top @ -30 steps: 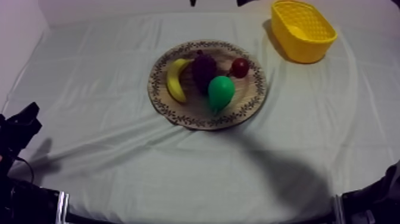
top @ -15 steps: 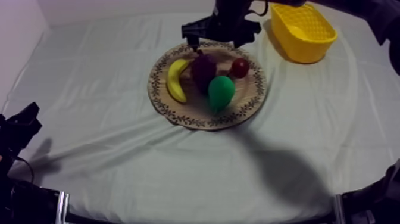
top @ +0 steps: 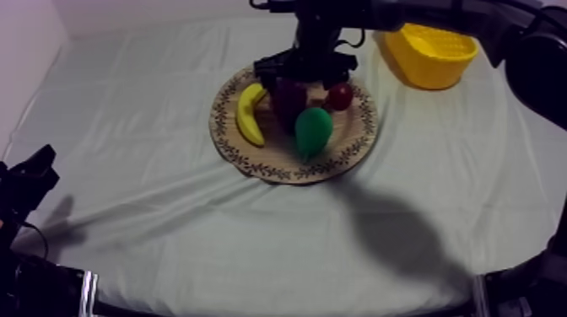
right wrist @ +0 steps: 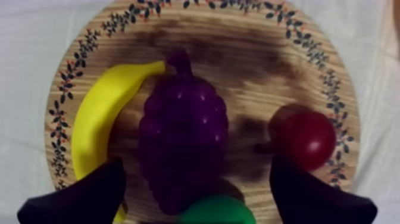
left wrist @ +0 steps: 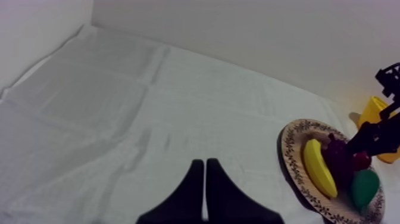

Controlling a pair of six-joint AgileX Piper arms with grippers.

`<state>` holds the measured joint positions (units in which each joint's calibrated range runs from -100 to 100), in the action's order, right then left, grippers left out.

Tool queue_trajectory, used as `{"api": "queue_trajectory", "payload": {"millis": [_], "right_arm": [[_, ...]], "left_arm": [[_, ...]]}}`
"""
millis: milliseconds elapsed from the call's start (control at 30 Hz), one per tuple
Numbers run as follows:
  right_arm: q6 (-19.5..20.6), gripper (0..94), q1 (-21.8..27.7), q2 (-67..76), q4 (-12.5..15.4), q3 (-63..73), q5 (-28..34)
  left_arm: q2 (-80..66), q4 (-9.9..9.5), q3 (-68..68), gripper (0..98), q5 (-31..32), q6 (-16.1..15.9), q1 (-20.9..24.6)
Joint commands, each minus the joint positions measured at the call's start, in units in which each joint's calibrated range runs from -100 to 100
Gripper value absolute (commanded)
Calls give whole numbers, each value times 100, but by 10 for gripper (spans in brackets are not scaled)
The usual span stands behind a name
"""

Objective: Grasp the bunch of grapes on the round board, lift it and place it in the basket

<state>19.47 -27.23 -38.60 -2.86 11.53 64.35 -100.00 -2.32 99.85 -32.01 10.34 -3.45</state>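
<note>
Surface: a grey-white cloth (top: pixel 152 169) covers it, lightly creased, with a pale wall beyond its 12 o'clock edge.
Wooden board: the round wooden board (top: pixel 359 143) with its patterned rim lies a little toward 12 o'clock from the middle of the surface and carries four toy fruits.
Bunch of grapes: the purple bunch of grapes (top: pixel 289 103) lies on the board near its centre, stem toward 12 o'clock.
Banana: the banana (top: pixel 247 114) lies at 9 o'clock of the grapes, just beside them.
Small red fruit: the small red fruit (top: pixel 340 95) sits at 2 o'clock of the grapes, apart from them.
Pear: the green pear (top: pixel 313 131) lies at 5 o'clock of the grapes, close against them.
Yellow basket: the yellow basket (top: pixel 430 63) stands on the cloth at 2 o'clock of the board, well apart from it.
Right arm: the right arm (top: pixel 531 67) reaches in from 2 o'clock to the board's 12 o'clock side.
Right jaws: apart and holding nothing, they hang over the grapes; in the right wrist view one of the fingers (right wrist: pixel 77 199) is on the banana side and the other on the red-fruit side, with the bunch between them.
Left jaws: together as a narrow wedge, clamped on nothing, low over bare cloth at 8 o'clock of the board and well apart from it.
</note>
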Motion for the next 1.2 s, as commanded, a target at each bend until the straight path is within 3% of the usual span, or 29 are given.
{"api": "queue_trajectory", "payload": {"millis": [0,433,700,1167], "right_arm": [[-1,785,-8,-95,22,50,-36],[-18,765,22,-666,125,307,-271],[72,734,-15,-898,-8,213,-671],[12,663,9,-895,21,195,-1114]], "left_arm": [[0,0,3,1,0,-1,1],[0,0,3,1,0,-1,1],[0,0,3,1,0,-1,1],[0,0,3,1,0,-1,1]]}}
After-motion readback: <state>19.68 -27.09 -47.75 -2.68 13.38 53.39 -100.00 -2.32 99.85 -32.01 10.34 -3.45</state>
